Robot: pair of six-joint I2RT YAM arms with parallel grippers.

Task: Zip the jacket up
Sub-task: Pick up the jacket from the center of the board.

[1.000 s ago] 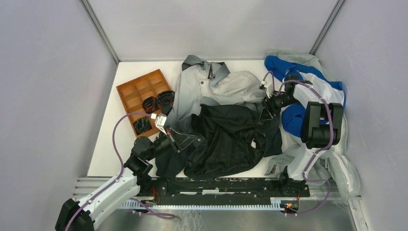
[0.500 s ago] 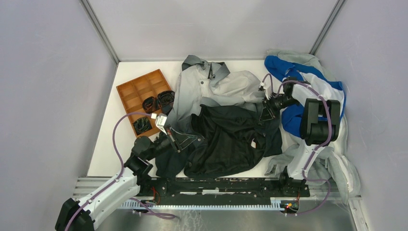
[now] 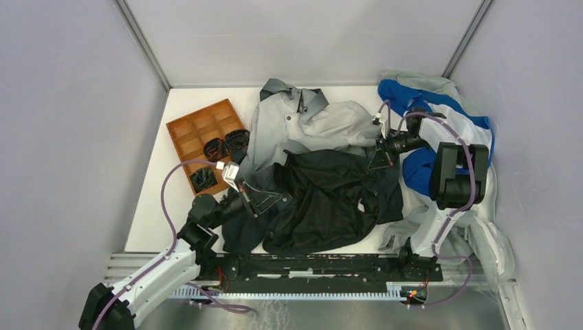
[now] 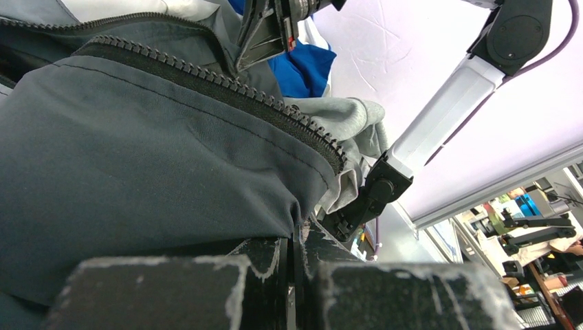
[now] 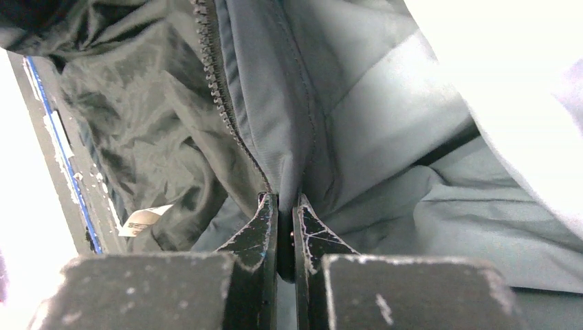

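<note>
White tabletop (image 3: 155, 206) between pale grey walls carries a heap of clothing, and much of it is hard to read. The jacket (image 3: 323, 185) lies crumpled at the middle of the table, between the two arms. Its sleeves and hem are folded under or lost in black folds, so its outline cannot be traced. The slider of the zipper (image 4: 227, 93) shows in no view; only runs of dark teeth are visible, two across the left wrist view and one down the right wrist view. A small white label (image 5: 146, 218) sits on the lining, its print too small to read.

The jacket's pale hood and collar point toward the far wall and its dark end toward the near rail, so its long axis runs far to near, leaning a little to the right.

The left gripper (image 4: 297, 258) is closed on a fold of the jacket's dark grey cloth at its near-left side. The right gripper (image 5: 285, 230) is pinched on a fold of the jacket just beside the zipper teeth, at the right edge where grey meets black.

A blue-and-white garment (image 3: 440, 110) lies behind the right arm, partly hidden by it. An orange tray (image 3: 196, 130) beside the jacket's left holds dark items that cannot be identified.
</note>
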